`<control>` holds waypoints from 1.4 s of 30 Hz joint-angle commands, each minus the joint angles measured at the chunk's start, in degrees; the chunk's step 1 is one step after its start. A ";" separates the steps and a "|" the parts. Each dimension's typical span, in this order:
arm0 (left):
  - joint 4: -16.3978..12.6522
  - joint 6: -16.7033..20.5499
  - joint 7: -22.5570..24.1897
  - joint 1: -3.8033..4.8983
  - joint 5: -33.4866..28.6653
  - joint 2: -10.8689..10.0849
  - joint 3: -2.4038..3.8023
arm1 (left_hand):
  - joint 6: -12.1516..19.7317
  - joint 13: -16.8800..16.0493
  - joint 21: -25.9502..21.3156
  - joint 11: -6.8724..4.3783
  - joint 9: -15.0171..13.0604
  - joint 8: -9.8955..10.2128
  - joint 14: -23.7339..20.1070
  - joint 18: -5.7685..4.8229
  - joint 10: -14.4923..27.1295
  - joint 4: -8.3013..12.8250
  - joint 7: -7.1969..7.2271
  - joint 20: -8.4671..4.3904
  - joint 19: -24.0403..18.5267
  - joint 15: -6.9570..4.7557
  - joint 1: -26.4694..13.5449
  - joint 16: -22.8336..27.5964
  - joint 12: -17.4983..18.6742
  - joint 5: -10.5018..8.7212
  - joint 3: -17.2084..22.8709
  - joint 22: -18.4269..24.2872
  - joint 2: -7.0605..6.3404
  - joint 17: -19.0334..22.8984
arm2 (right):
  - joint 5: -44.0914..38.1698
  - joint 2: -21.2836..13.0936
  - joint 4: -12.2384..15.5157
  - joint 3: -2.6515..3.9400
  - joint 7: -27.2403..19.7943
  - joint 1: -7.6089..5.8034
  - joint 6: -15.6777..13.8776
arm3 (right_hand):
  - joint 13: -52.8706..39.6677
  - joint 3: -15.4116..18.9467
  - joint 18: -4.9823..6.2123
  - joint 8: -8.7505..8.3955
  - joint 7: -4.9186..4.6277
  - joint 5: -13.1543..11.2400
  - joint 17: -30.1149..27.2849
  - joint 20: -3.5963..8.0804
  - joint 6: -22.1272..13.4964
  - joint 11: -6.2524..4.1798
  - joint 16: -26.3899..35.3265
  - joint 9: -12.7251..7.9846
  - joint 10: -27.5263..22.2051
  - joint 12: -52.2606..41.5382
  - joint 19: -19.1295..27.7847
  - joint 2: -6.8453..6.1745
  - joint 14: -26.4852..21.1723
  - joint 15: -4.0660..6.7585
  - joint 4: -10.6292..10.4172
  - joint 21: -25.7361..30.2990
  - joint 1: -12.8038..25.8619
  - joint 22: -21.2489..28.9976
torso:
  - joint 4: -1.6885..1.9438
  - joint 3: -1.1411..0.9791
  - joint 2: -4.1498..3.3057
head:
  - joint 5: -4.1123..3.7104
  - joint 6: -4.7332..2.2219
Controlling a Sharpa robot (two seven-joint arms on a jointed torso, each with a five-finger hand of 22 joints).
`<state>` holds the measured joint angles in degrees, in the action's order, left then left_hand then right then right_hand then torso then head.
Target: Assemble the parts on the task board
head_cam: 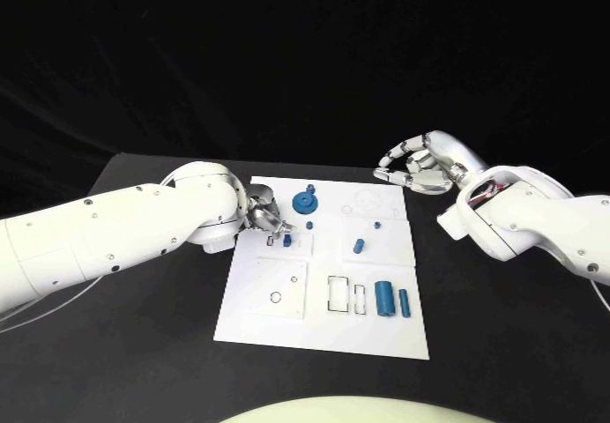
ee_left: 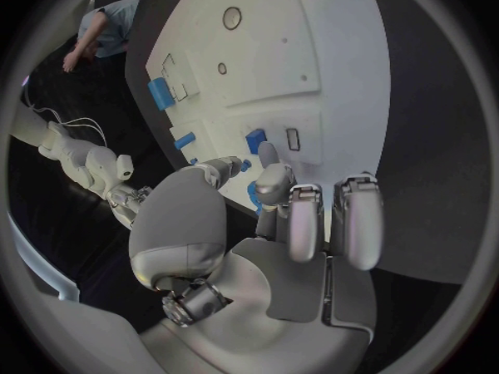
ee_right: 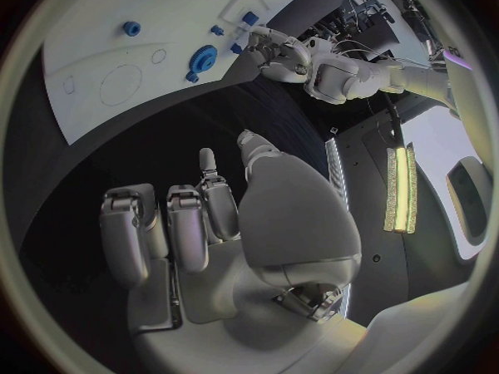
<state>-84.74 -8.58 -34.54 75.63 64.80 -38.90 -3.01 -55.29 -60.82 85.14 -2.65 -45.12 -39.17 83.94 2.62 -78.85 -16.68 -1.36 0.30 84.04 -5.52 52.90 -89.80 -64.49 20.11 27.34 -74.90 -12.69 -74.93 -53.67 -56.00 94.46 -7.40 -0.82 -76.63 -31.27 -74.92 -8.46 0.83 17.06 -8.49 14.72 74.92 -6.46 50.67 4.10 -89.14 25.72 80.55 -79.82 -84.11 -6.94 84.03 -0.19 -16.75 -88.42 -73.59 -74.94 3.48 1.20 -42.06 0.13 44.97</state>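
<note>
The white task board [head_cam: 255, 317] lies in the middle of the table. My left hand [head_cam: 264, 218] hovers over the board's far left part, thumb and fingers [ee_left: 277, 179] apart with nothing between them. A small blue block [head_cam: 287, 238] stands just beside the fingertips, next to a slot [ee_left: 292, 139]. The blue gear [head_cam: 305, 204] sits on the far side of the hand, with a small blue peg [head_cam: 309, 226] close by. My right hand [head_cam: 417, 165] hangs beyond the board's far right corner, its fingers [ee_right: 166, 233] curled in and holding nothing.
Another blue peg [head_cam: 359, 245] lies mid-board. A thick blue cylinder [head_cam: 384, 298] and a thin one [head_cam: 405, 303] lie by rectangular outlines [head_cam: 338, 294] near the front. A circle outline [head_cam: 279, 297] marks the front left. Black table [head_cam: 509, 352] surrounds the board.
</note>
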 commanded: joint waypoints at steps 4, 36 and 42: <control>0.09 1.88 0.12 1.86 -2.59 -1.21 1.24 | 1.76 2.34 -0.12 0.40 0.44 1.02 6.06 -0.41 1.75 0.01 -0.43 -0.24 1.41 -0.01 0.39 -0.20 2.32 -0.17 -1.63 -5.06 -0.45 -15.07 | -0.14 0.18 -0.49 -0.03 -0.57 0.13 -0.06 | -4.26 0.22 -0.28 0.36 -0.03 -0.27 11.76 0.38 -0.46 -0.16 0.31 0.07 -0.44 0.20 -4.63 0.07 5.15 0.26 0.00 0.33 0.49 -13.80 | 0.10 -0.02 -0.03 | 0.32 -0.51; 16.06 -5.38 2.06 4.20 -2.24 4.41 0.47 | 4.51 6.42 -0.88 2.26 3.79 6.00 6.06 -0.15 4.84 -0.13 -2.53 1.14 0.70 1.62 5.27 -0.20 5.61 -1.72 -6.25 -3.98 -0.22 -15.07 | -0.13 0.87 -0.82 -0.08 -0.33 0.55 0.42 | -4.31 0.25 -0.28 0.42 0.00 -0.32 11.84 0.39 -0.48 -0.19 0.29 0.16 -0.38 0.15 -4.63 0.13 5.17 0.27 0.08 0.35 0.65 -13.80 | -0.42 0.06 -0.56 | 1.12 -0.98; 17.36 -6.03 2.48 3.87 -2.44 5.59 0.01 | 4.43 6.48 -0.90 2.29 3.93 6.13 6.06 -0.14 4.89 -0.12 -2.55 1.19 0.68 1.66 5.27 -0.20 5.59 -2.13 -6.73 -3.95 -0.13 -15.07 | -0.14 0.95 -0.82 -0.08 -0.34 0.56 0.43 | -4.31 0.25 -0.28 0.42 0.00 -0.32 11.84 0.39 -0.48 -0.19 0.29 0.16 -0.38 0.15 -4.63 0.13 5.17 0.27 0.08 0.35 0.65 -13.80 | -0.41 0.02 -0.57 | 0.95 -0.92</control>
<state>-67.53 -12.89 -33.28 79.53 62.61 -33.49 -3.01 -50.99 -54.39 84.47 -0.20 -41.26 -33.25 84.04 2.61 -74.31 -16.81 -3.77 1.15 84.05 -4.17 57.92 -89.79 -59.24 18.16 20.85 -74.95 -13.11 -74.91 -53.57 -55.12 93.60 -7.49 -0.84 -76.11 -31.28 -74.91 -8.46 0.83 17.28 -8.49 14.73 74.95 -6.46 50.67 3.90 -89.14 25.82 80.35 -79.82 -84.11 -6.72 84.03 -0.19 -16.75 -88.18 -73.37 -74.91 3.08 1.24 -42.63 1.19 43.97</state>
